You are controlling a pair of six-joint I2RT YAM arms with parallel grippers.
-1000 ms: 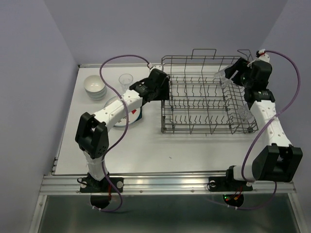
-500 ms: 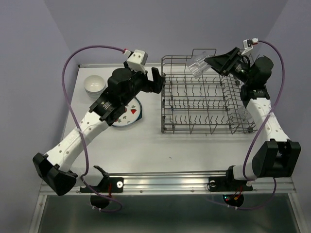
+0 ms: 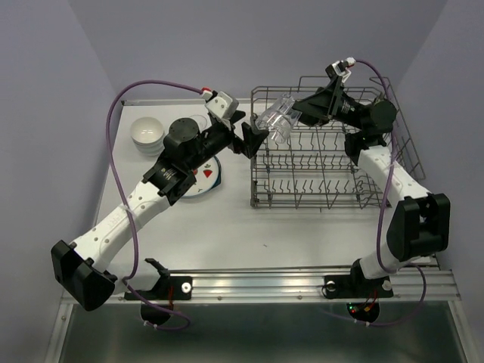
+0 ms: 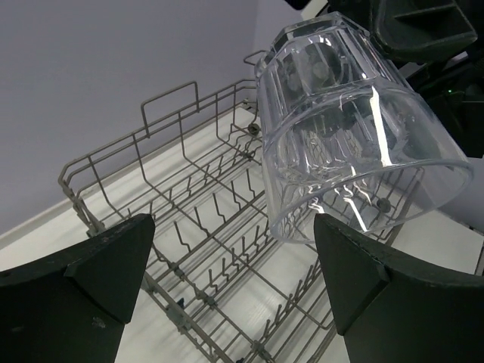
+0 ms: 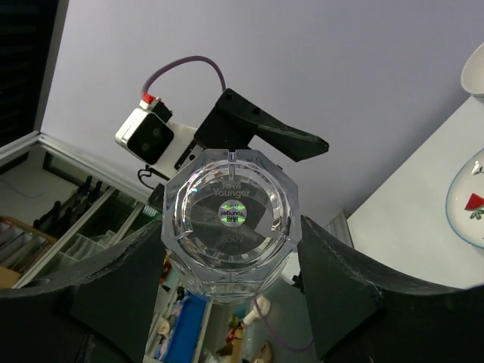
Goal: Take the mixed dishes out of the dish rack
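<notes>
Over white table (image 3: 227,227), right pincer (image 3: 297,115) grips tumbler (image 3: 275,121) facing gaping left pincer (image 3: 246,130).

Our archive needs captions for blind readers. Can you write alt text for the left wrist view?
A clear glass tumbler, gripped near its base by the right gripper, hangs tilted at upper right, its mouth toward the camera. The left gripper, its two black fingers wide open, frames the foreground over the grey wire dish rack.
</notes>
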